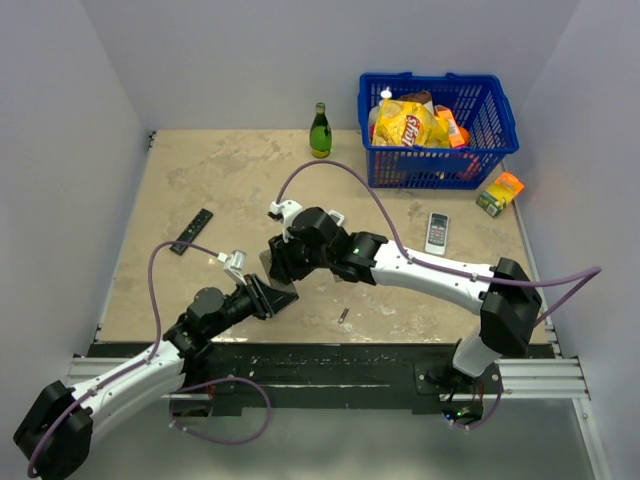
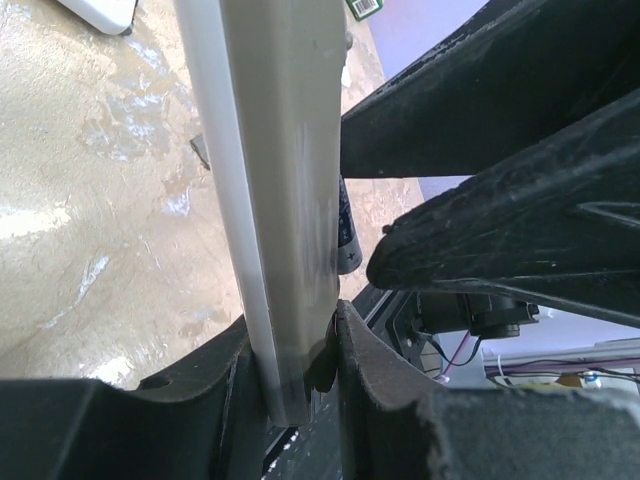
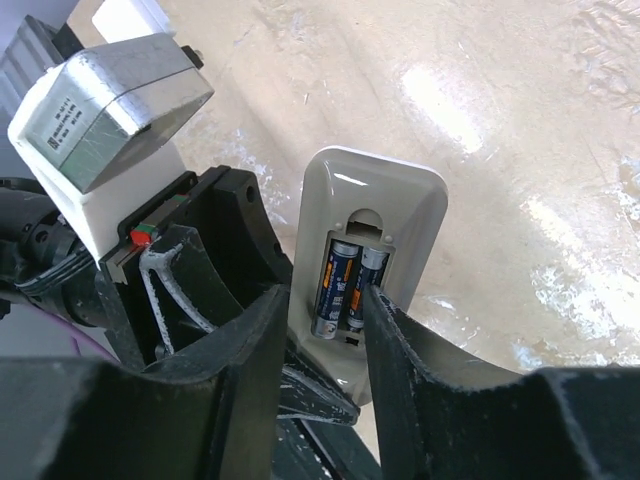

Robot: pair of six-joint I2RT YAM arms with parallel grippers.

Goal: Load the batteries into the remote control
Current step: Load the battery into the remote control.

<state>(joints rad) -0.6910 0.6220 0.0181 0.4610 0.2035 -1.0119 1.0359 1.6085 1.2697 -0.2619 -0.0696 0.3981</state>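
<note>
Beige tabletop point(image 1: 200, 180) | pale walls point(image 1: 250, 60) | left end effector point(image 2: 295, 345) grips remote control point(image 3: 375, 190)

Plain pale-grey walls point(image 1: 250, 60) on 3 sides; beige mottled table point(image 1: 200, 180) w/ black base plate point(image 1: 330, 360) along near edge; glare patches on top.

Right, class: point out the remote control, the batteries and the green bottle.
remote control point(image 3: 375, 185): right wrist view, grey back.
batteries point(image 3: 333, 285): right wrist view, left cell's label.
green bottle point(image 1: 320, 135): top view, body.
</note>
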